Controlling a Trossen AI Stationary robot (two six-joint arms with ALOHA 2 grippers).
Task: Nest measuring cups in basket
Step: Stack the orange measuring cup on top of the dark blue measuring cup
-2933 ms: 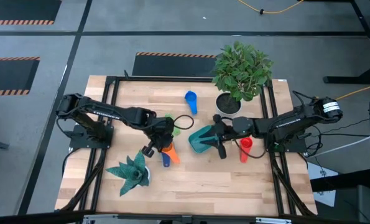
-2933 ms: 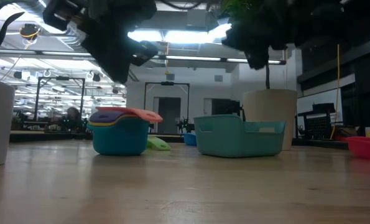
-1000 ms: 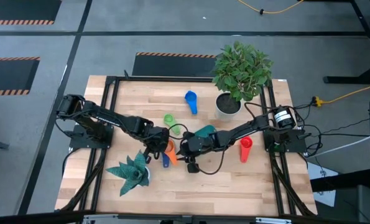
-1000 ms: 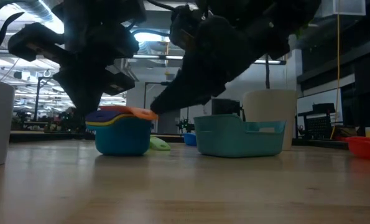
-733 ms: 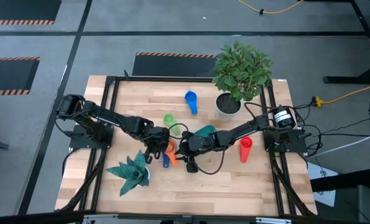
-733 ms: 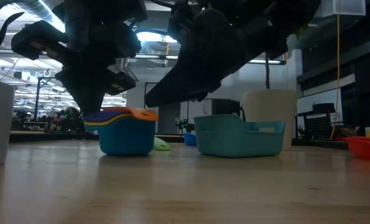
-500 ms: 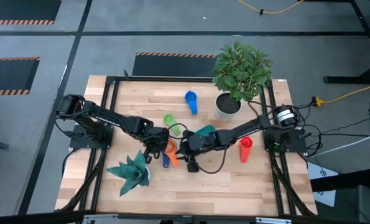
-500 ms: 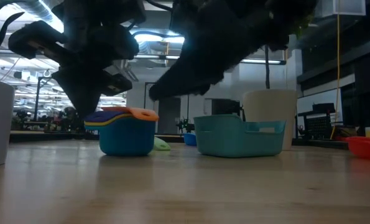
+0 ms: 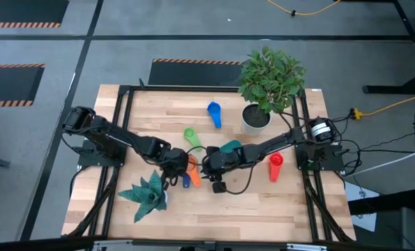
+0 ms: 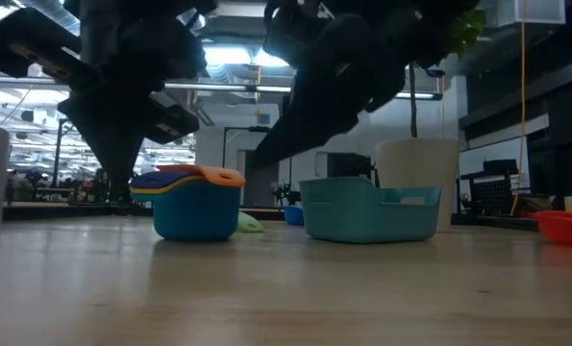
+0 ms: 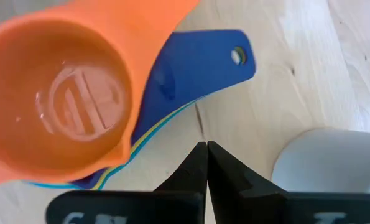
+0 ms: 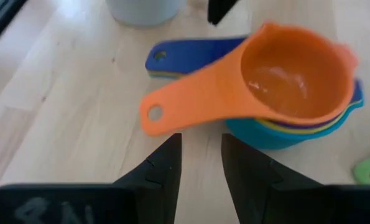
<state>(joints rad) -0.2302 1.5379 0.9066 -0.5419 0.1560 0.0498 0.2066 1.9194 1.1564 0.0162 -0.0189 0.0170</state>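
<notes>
At table centre-left we note a stack of nested cups (image 9: pixel 187 171), orange cup (image 12: pixel 293 74) uppermost; the left gripper (image 9: pixel 171 169) sits just beside it, fingers (image 11: pixel 197 169) pressed together on nothing, their tips near the dark blue handle (image 11: pixel 203 59) but apart from it. The left wrist view shows a white pot (image 11: pixel 331 165) close by; from above its spiky plant (image 9: pixel 146 194) hides most of it. Next along, the right gripper (image 9: pixel 208 167) hovers by the stack, jaws partly parted, gripping nothing; its wrist view shows the orange handle (image 12: pixel 185 102) lying just beyond the fingertips, untouched. The low view alone shows the stack standing on the wood, well clear of the teal basket (image 10: pixel 370 211). From above we also log a green cup (image 9: pixel 190 134), a blue cup (image 9: pixel 215 111), then a red cup (image 9: pixel 275 166) farthest right.
</notes>
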